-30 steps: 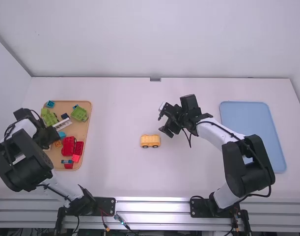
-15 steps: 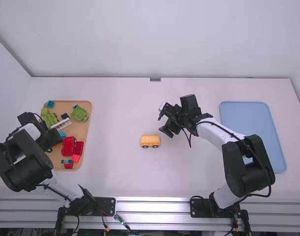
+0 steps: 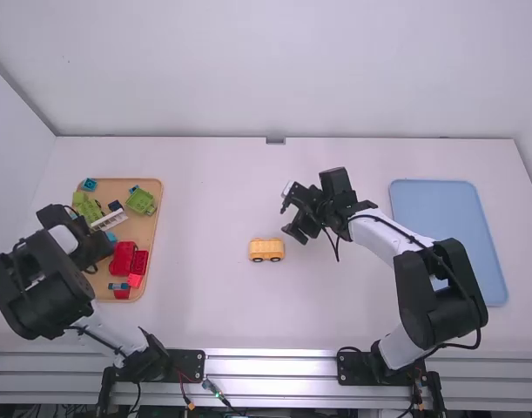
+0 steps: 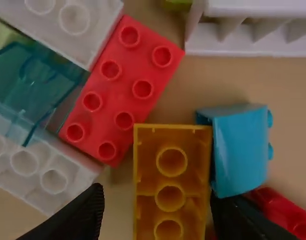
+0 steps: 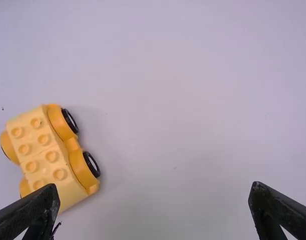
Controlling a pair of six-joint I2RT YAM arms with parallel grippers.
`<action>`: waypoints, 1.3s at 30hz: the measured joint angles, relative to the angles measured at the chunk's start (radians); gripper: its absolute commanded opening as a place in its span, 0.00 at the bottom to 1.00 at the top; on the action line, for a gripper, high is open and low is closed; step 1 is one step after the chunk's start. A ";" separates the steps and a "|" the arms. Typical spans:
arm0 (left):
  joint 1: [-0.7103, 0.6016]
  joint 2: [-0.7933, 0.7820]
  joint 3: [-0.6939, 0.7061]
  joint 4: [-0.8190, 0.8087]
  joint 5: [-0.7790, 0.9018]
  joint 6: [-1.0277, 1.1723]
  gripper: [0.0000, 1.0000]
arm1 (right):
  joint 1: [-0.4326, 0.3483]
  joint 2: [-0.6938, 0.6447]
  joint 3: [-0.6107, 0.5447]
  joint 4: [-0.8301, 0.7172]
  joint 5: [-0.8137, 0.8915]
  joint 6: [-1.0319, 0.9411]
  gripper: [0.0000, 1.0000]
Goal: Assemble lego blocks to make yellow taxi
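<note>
Hovering over an orange block (image 4: 170, 187) in the tan tray (image 3: 149, 225), left gripper (image 3: 93, 252) released, right gripper (image 3: 290, 214) released near the yellow wheeled base (image 3: 266, 249)

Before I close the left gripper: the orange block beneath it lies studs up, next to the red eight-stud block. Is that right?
Not quite. The left wrist view shows the orange block hollow side up, its round tubes facing the camera. The rest holds: it lies beneath the left gripper, next to the red eight-stud block.
</note>
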 measured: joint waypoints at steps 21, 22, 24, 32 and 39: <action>-0.001 0.000 -0.042 0.079 -0.002 0.018 0.38 | 0.000 0.000 0.000 -0.013 0.000 -0.003 0.99; -0.001 0.000 -0.042 0.079 -0.003 0.018 0.37 | 0.000 0.000 0.000 -0.014 0.000 -0.003 0.99; -0.001 0.000 -0.042 0.079 -0.002 0.018 0.35 | 0.000 0.000 0.000 -0.016 0.000 0.000 0.99; -0.001 0.000 -0.019 0.005 0.002 0.018 0.16 | 0.000 0.000 0.000 -0.016 0.000 -0.001 0.99; -0.001 0.000 0.034 -0.081 0.002 -0.030 0.04 | 0.000 0.000 0.000 -0.015 0.000 0.000 0.99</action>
